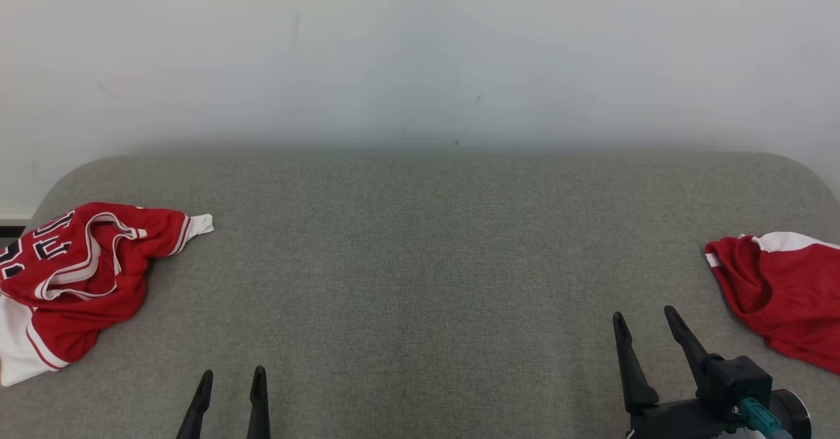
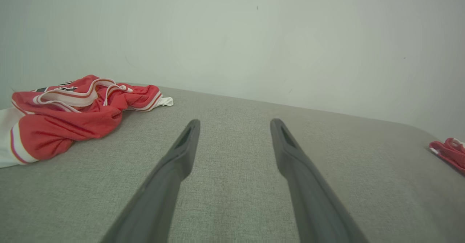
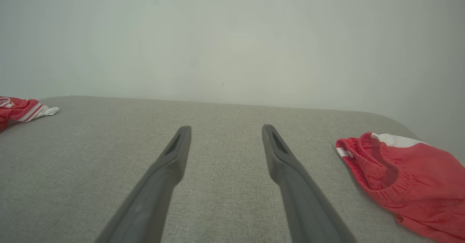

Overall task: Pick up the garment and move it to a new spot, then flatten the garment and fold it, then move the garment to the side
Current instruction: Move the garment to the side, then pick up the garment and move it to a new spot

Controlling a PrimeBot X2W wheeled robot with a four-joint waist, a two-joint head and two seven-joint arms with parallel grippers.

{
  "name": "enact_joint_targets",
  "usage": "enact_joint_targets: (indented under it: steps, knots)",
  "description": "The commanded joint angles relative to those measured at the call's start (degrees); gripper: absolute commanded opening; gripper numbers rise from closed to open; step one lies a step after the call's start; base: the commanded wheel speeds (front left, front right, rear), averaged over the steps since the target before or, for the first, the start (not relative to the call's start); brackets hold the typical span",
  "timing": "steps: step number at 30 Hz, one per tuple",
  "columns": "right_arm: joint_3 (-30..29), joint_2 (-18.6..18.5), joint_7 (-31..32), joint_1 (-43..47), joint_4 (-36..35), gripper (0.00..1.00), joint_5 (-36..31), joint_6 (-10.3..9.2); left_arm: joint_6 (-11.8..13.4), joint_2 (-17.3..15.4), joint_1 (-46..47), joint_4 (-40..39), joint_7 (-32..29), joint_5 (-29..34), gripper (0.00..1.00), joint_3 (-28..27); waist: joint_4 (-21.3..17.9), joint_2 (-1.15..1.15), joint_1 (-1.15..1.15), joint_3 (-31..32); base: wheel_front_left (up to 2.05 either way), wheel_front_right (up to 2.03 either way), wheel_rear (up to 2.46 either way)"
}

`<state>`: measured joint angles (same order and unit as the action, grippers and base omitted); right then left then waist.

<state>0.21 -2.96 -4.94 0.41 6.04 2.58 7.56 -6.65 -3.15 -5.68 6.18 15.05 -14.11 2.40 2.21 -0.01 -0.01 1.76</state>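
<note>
Red jersey (image 1: 79, 281): dark block characters with white outlines sit on its upper left folds. The fabric is crumpled and the creases cut the characters off, so no letter or number can be read with certainty.

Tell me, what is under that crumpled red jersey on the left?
The red jersey lies bunched on the grey padded surface, which shows all around it. Its own folds cover the spot directly beneath, so whether anything besides the padding lies there cannot be seen.
</note>
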Motion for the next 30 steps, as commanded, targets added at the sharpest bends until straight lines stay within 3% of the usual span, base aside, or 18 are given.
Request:
enact_joint_targets:
  steps: [1, 20, 30]
  knots:
    - [-0.16, 0.06, 0.12, 0.74, -0.08, 1.0, 0.03, -0.13, -0.43, -0.05, 0.01, 0.11, 0.2, 0.21, 1.0, -0.05, -0.05, 0.01, 0.01, 0.01, 0.0, 0.0, 0.0]
    - [-0.66, 0.09, 1.22, 1.06, -0.74, 1.0, 2.16, -0.13, -0.87, 0.11, 1.08, 1.43, 0.2, 0.3, 1.0, -0.38, 0.04, 0.01, 0.01, -0.68, 0.0, 0.0, 0.0]
    - [-0.31, 0.08, 1.09, 1.44, -0.57, 1.0, 2.84, -0.13, -0.81, 0.16, 1.47, 1.97, 0.19, 0.93, 1.0, -0.24, 3.53, 0.01, 0.01, -0.76, 0.0, 0.0, 0.0]
